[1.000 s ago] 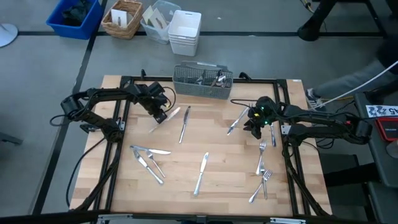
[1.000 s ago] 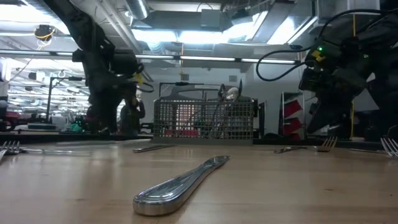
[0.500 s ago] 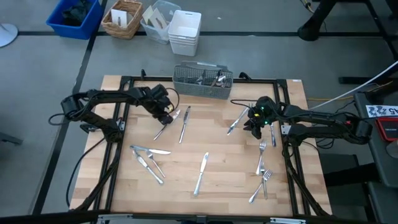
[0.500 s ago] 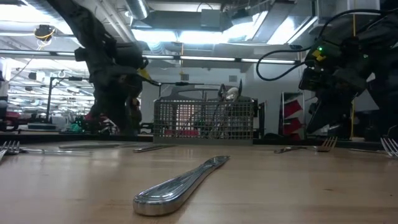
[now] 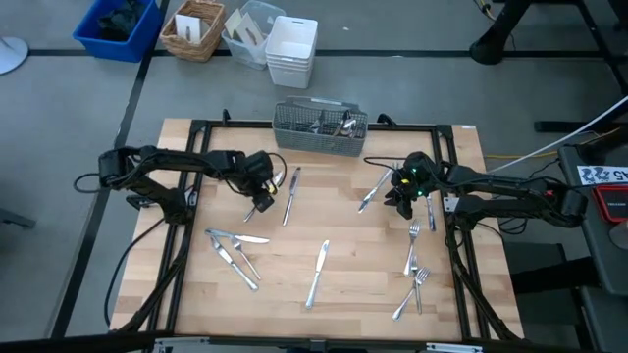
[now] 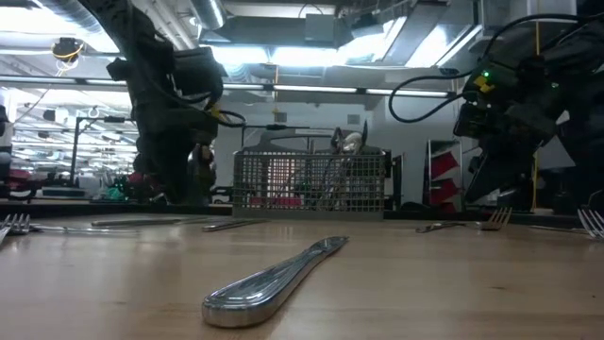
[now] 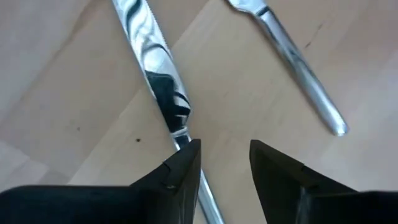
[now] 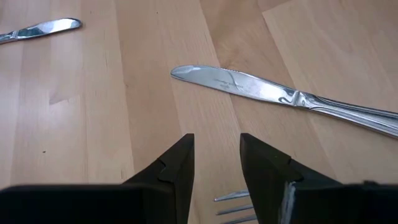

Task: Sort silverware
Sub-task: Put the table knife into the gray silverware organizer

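While my left end effector [image 7: 224, 171] stood released astride a knife [image 7: 155, 81] on the desk [image 7: 74, 124], my right end effector [image 8: 216, 165] hovered open.

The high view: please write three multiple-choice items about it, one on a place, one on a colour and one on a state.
1. Where does the wire caddy stand?
A. At the far edge of the table, between the two arms
B. At the near edge of the table
C. On the floor

2. Which colour has the bin on the floor at the far left?
A. Red
B. Blue
C. Green

3. How is the left gripper?
A. Shut on a fork
B. Open, low over a knife
C. Shut on the caddy's rim

Answers:
1 A, because the caddy sits on the wood at the far edge, about midway.
2 B, because the bin's walls are plainly blue.
3 B, because the left wrist view shows a gap between the fingers, with the knife lying on the wood.
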You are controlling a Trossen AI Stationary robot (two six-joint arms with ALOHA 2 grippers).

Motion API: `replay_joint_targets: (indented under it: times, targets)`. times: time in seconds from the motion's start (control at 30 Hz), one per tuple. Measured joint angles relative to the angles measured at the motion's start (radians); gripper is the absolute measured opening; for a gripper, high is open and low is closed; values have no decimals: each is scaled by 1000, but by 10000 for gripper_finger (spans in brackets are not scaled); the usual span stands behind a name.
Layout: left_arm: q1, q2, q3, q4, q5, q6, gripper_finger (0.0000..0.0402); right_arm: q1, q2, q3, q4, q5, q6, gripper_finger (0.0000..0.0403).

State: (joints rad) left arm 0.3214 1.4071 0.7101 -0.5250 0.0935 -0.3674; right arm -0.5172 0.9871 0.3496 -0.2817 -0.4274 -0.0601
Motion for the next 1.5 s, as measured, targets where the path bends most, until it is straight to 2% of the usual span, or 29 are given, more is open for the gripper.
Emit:
replay_joint_targets:
  times: [0.3,0.5,0.93,1.03,1.33,1.5]
  targets:
    - [-92,2,0,-6,-200,-24,131,0,0,0,2,0,1,131]
    - [-100,20,0,-9,-231,-56,131,0,0,0,2,0,2,131]
    - [-99,159,5,-1,-278,-105,130,0,0,0,3,0,2,131]
    - [-97,171,7,-5,-278,-126,115,0,0,0,3,1,1,131]
    - [-67,168,5,-3,-233,-158,29,0,0,0,3,0,0,131]
    - [-66,168,4,-3,-227,-164,25,0,0,0,2,0,0,131]
